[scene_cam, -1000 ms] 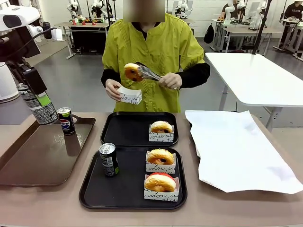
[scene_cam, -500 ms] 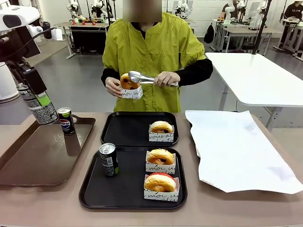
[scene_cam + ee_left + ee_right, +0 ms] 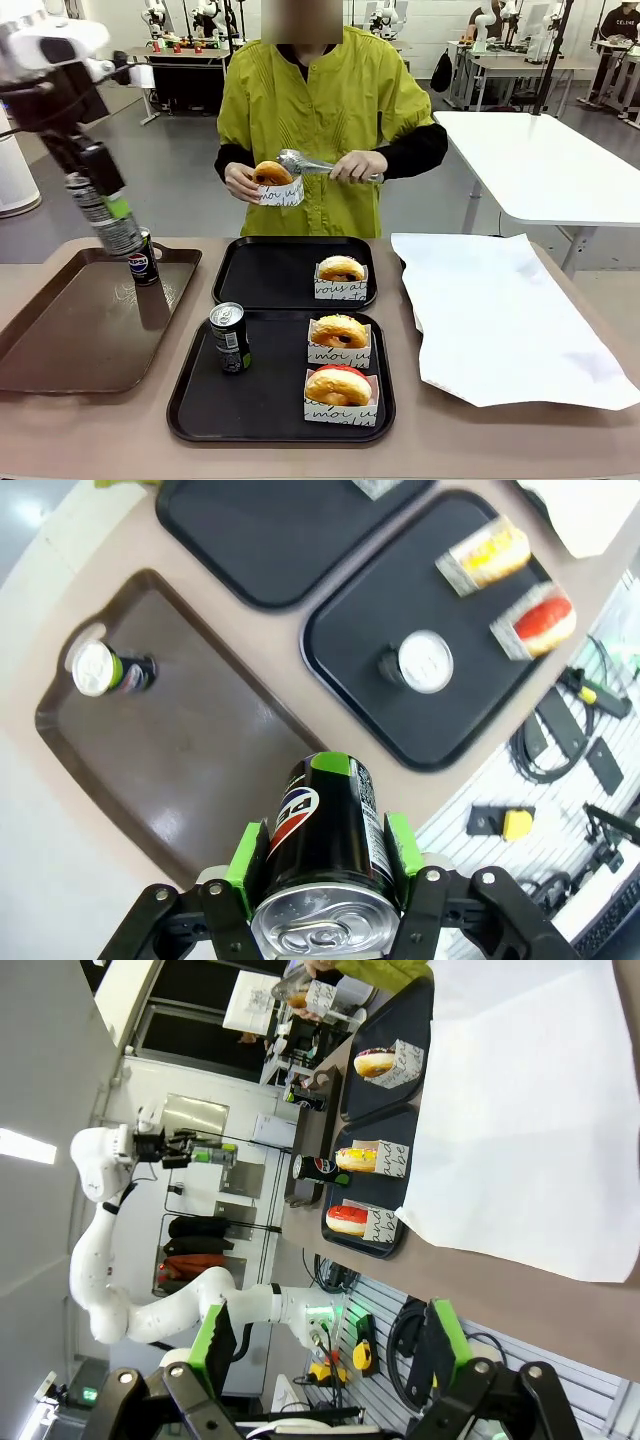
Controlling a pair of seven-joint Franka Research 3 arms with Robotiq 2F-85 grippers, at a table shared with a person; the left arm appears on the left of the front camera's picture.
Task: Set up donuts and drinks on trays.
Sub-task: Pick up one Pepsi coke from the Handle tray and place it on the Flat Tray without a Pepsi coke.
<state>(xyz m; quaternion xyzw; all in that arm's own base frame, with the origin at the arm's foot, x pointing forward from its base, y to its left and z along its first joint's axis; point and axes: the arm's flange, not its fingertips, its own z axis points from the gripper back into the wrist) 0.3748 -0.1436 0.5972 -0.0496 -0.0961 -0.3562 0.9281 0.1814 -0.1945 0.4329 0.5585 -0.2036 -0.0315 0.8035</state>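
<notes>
Above the brown tray (image 3: 60,330), toward its far end: one can (image 3: 108,215), tilted, pinched at its sides between my left pincer's (image 3: 325,852) green pads; lifted clear of the surface, I judge, so it can travel to a black tray without dragging.

On the brown tray, far corner: a second can (image 3: 142,257), upright, just beside the held one; apparently waiting its turn, since this tray seems to serve as the stock.

Beside the brown tray, on its right: near black tray (image 3: 200,400). Holds one upright can (image 3: 230,338) at its left and two donuts (image 3: 340,331) in paper holders at its right, one behind the other. Drinks left, donuts right looks to be the pattern, leaving the tray's middle bare.

Beyond that, also right of the brown tray: far black tray (image 3: 260,270). Holds one donut in a holder at its right; its left half is bare, so I judge the held can belongs there.

Farther from the brown tray, across the table: person, one hand (image 3: 240,182) cupping a holder with a donut (image 3: 272,175) in it, the other hand working tongs (image 3: 310,166) over the donut; held off the table, likely to seat the donut before setting it down.

Well right of the brown tray: white paper sheet (image 3: 500,320), bare.

My right pincer (image 3: 325,1345): spread, pinching nothing, off beyond the sheet's side of the table, idle.
</notes>
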